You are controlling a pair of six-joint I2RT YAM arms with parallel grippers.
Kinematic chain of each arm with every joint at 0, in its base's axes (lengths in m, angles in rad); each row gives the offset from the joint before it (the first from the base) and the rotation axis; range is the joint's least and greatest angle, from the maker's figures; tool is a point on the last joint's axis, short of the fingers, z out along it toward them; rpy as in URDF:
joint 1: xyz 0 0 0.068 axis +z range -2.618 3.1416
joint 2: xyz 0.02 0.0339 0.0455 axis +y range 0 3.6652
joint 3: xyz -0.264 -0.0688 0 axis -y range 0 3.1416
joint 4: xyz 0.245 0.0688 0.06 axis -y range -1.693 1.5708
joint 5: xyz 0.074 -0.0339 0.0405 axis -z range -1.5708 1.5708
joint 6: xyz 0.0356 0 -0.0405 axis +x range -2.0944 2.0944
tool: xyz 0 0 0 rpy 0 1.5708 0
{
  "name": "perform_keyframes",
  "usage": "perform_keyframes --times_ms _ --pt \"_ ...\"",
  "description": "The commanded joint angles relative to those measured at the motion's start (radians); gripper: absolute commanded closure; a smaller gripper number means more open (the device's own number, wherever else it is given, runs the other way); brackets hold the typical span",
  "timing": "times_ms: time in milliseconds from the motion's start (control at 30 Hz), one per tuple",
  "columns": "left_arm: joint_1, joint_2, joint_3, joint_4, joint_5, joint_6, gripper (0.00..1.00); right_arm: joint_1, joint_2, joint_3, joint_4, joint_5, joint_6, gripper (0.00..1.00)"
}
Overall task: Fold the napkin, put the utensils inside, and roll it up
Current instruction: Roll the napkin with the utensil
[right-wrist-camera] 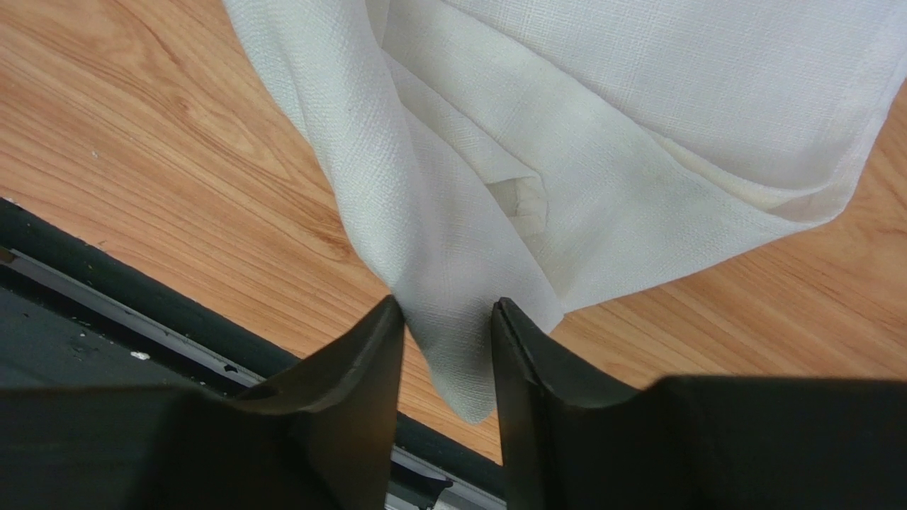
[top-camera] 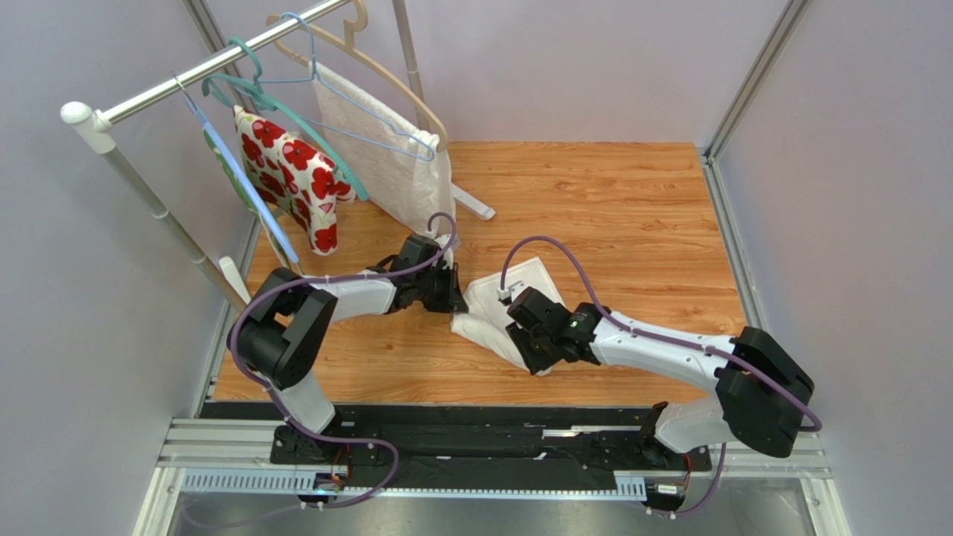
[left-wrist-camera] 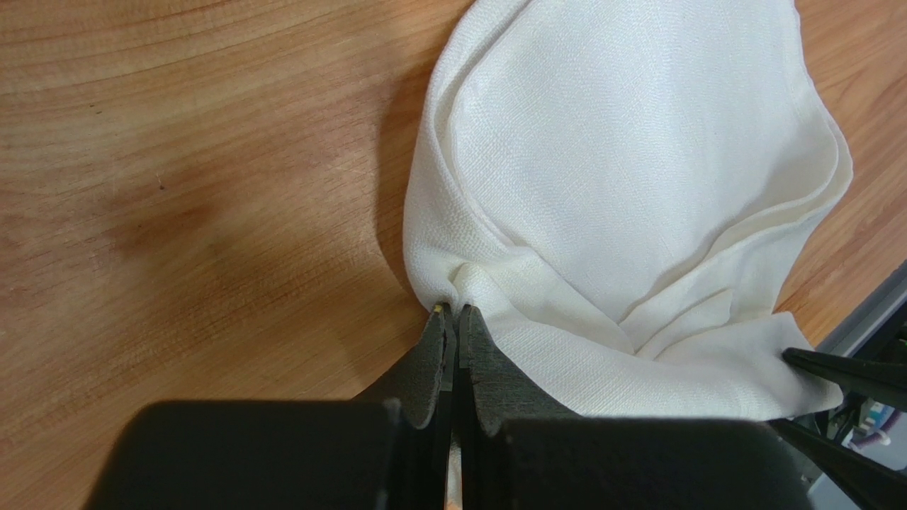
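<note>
The off-white napkin (top-camera: 492,304) lies bunched and partly lifted on the wooden table, between my two grippers. My left gripper (top-camera: 456,302) is shut on a pinch of its left edge; in the left wrist view the jaws (left-wrist-camera: 456,310) meet tightly on a fold of the napkin (left-wrist-camera: 639,159). My right gripper (top-camera: 526,335) is at the cloth's near right end. In the right wrist view a hanging corner of the napkin (right-wrist-camera: 596,128) drops between that gripper's (right-wrist-camera: 446,303) parted jaws, with a gap still showing beside the cloth. The utensils are out of view.
A clothes rail (top-camera: 201,73) stands at the back left with hangers, a red-flowered cloth (top-camera: 293,173) and a textured white cloth (top-camera: 386,145). A black mounting rail (top-camera: 470,419) runs along the table's near edge, just below the right gripper. Walls close in both sides.
</note>
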Motion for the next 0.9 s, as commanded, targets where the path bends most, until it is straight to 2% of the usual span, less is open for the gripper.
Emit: perform_keyframes --times_ms 0,133,300,400,567,867 --pt "0.002 0.026 0.017 -0.075 -0.055 0.047 1.00 0.002 0.009 -0.008 -0.017 -0.036 0.063 0.69" --pt "0.005 0.023 0.028 -0.091 -0.064 0.055 1.00 -0.036 0.047 0.000 -0.022 -0.209 0.072 0.81" --pt "0.011 0.031 0.054 -0.124 -0.075 0.083 1.00 -0.160 0.057 -0.012 0.010 -0.391 0.078 0.87" --pt "0.013 0.049 0.073 -0.133 -0.066 0.093 1.00 -0.234 0.058 -0.020 0.030 -0.442 0.081 0.87" --pt "0.013 0.072 0.088 -0.135 -0.053 0.101 1.00 -0.316 0.135 -0.020 0.043 -0.482 0.077 0.89" --pt "0.013 0.080 0.110 -0.170 -0.093 0.158 1.00 -0.415 0.231 -0.026 0.049 -0.430 0.110 0.91"
